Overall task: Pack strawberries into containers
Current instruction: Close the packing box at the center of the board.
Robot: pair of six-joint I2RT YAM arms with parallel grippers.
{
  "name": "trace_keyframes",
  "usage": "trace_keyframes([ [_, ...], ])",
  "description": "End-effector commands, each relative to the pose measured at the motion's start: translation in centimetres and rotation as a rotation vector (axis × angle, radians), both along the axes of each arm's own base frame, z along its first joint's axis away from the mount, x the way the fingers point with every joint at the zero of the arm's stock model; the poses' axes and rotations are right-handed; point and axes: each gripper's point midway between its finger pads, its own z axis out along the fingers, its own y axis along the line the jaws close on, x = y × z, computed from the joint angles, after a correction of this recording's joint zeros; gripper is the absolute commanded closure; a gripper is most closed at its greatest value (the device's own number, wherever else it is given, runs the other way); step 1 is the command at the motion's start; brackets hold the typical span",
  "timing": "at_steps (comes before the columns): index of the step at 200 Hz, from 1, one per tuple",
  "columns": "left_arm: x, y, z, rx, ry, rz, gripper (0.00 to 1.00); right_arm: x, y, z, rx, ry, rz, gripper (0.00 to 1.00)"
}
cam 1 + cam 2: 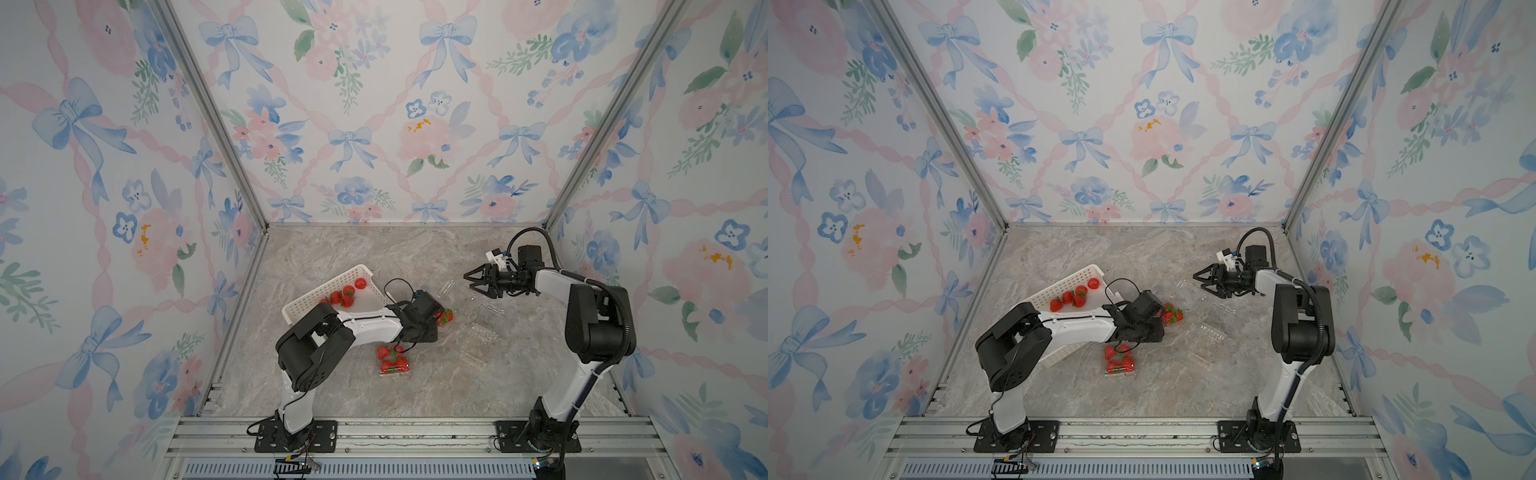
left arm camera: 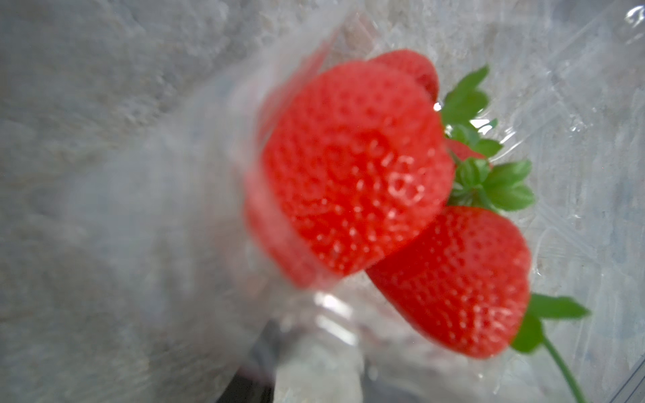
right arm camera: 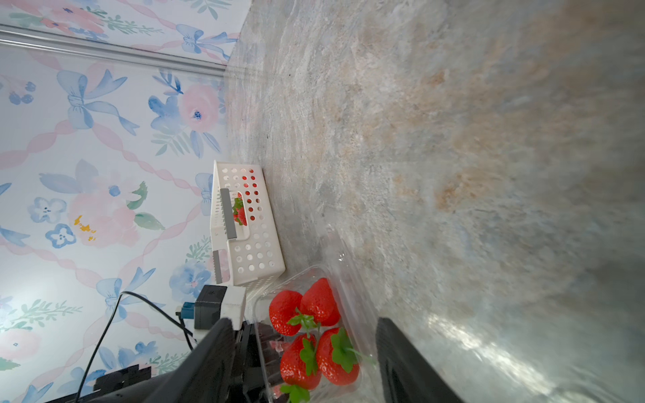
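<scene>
Two grippers, unlike states: your left gripper (image 1: 433, 324) sits low against the container (image 1: 448, 318) holding four strawberries (image 3: 310, 342), and you cannot tell whether it clamps the wall. Your right gripper (image 1: 467, 281) hangs above the worktop (image 1: 374, 257) with jaws apart. The loose berries (image 1: 347, 293) lie in the basket (image 1: 307, 303) toward the rear-left corner, nearer your left arm. The empty container (image 1: 484, 332) lies opposite, toward the right edge.
</scene>
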Motion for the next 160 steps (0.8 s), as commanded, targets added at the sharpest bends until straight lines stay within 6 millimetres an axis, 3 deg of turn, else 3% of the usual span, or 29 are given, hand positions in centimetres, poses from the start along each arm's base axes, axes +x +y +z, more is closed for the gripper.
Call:
trace_keyframes([
  [1, -0.8, 2.2, -2.7, 0.086, 0.047, 0.016, 0.60, -0.5, 0.7, 1.6, 0.053, -0.030, 0.023, 0.34],
  [117, -0.9, 3.1, -3.2, 0.107, 0.049, 0.034, 0.60, -2.9, 3.4, 4.5, 0.113, -0.081, 0.092, 0.34],
  [160, -1.1, 3.5, -3.6, 0.119, 0.054, 0.036, 0.60, -3.7, 5.0, 4.1, 0.119, -0.073, 0.128, 0.34],
])
